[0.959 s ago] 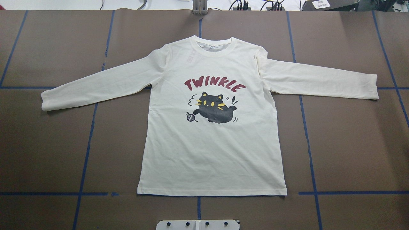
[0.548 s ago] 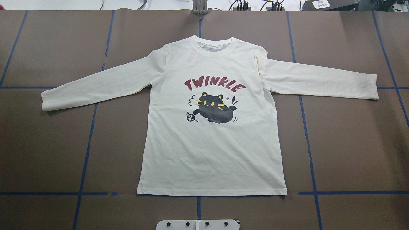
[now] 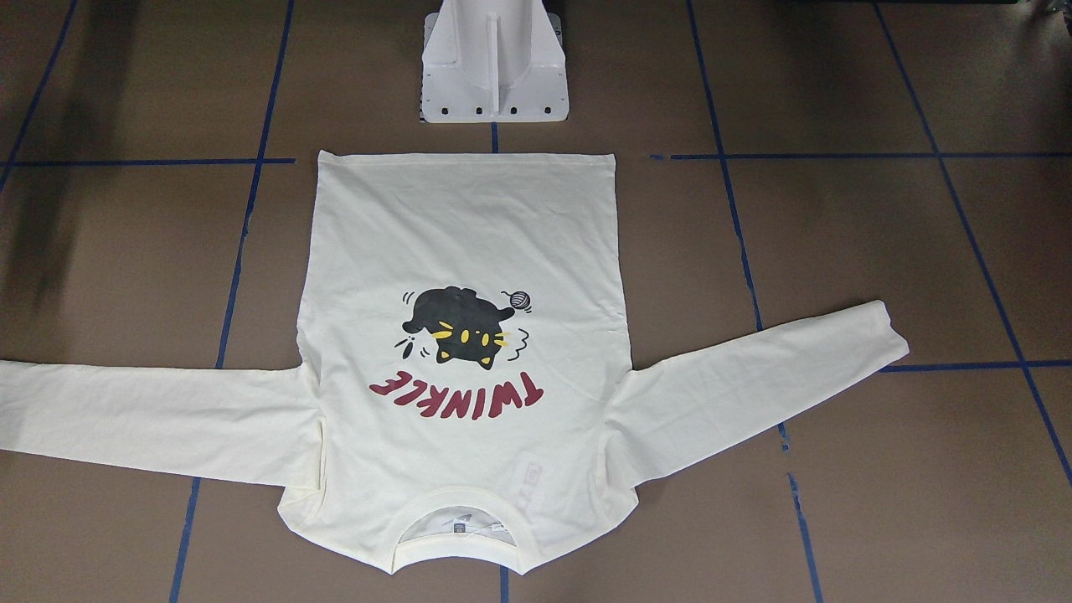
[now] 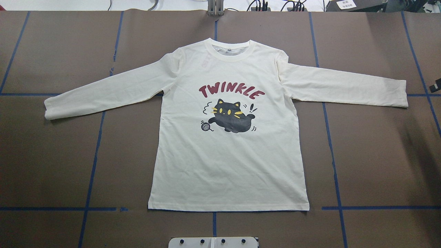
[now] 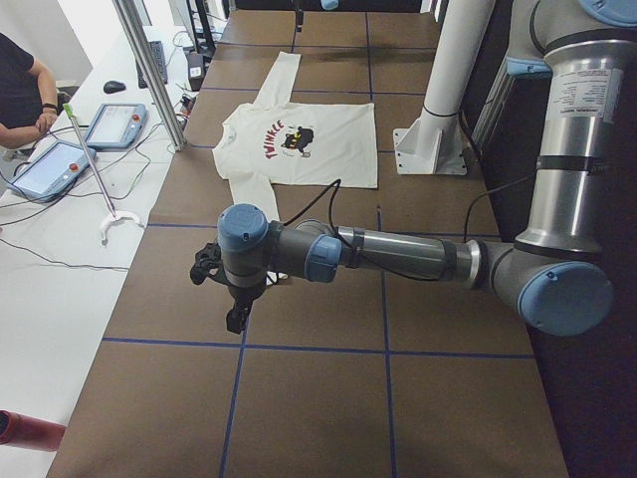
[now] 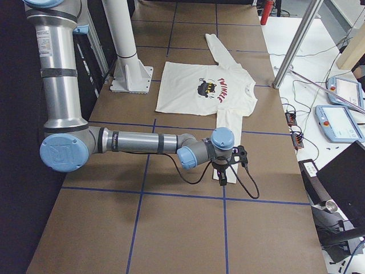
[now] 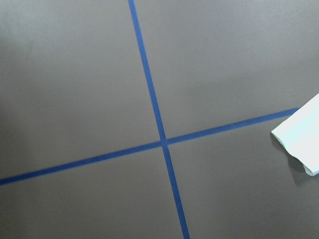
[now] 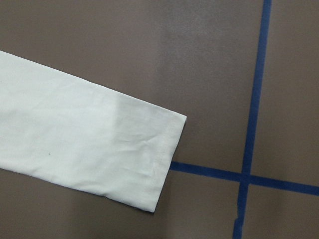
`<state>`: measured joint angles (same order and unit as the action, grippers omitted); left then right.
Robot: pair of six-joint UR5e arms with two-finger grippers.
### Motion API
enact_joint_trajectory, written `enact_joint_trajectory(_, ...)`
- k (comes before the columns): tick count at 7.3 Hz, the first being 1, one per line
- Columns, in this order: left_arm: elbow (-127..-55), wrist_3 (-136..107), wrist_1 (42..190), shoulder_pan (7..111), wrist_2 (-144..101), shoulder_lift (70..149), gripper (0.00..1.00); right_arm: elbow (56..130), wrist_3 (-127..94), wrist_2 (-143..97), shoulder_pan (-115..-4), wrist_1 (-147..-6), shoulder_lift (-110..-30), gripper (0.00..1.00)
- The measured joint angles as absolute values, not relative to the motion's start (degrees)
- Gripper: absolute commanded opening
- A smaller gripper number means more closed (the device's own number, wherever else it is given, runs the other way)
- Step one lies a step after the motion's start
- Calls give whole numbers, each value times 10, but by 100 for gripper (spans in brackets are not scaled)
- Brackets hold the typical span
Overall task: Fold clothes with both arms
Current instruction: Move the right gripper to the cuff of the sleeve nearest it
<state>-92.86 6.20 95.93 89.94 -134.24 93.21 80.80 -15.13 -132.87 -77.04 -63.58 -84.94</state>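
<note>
The cream long-sleeved T-shirt (image 4: 227, 162) lies flat on the brown table, print side up, both sleeves spread out. The black cat and red "TWINKLE" face up, also in the front-facing view (image 3: 461, 234). My left gripper (image 5: 236, 321) hangs over bare table just short of the shirt's left cuff (image 7: 301, 142). My right gripper (image 6: 222, 178) hangs over the end of the right sleeve cuff (image 8: 154, 164). Only a black tip of it (image 4: 437, 85) shows at the overhead view's right edge. No fingers show in either wrist view; I cannot tell whether either gripper is open or shut.
Blue tape lines (image 4: 93, 165) cross the brown table cover. The white pedestal base (image 3: 494, 75) stands just behind the shirt's hem. A metal post (image 5: 149, 70), tablets (image 5: 114, 124) and a seated operator (image 5: 20, 90) are beside the table's far edge.
A black tip of the right gripper has come into the overhead view's right edge, and a shadow now falls on the table's right side. The shirt has not moved.
</note>
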Motion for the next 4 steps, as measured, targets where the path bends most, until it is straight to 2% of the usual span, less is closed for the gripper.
enact_joint_trajectory(4, -924, 56, 974, 898, -1344, 931, 100, 669, -161, -1324, -732, -613, -757, 100)
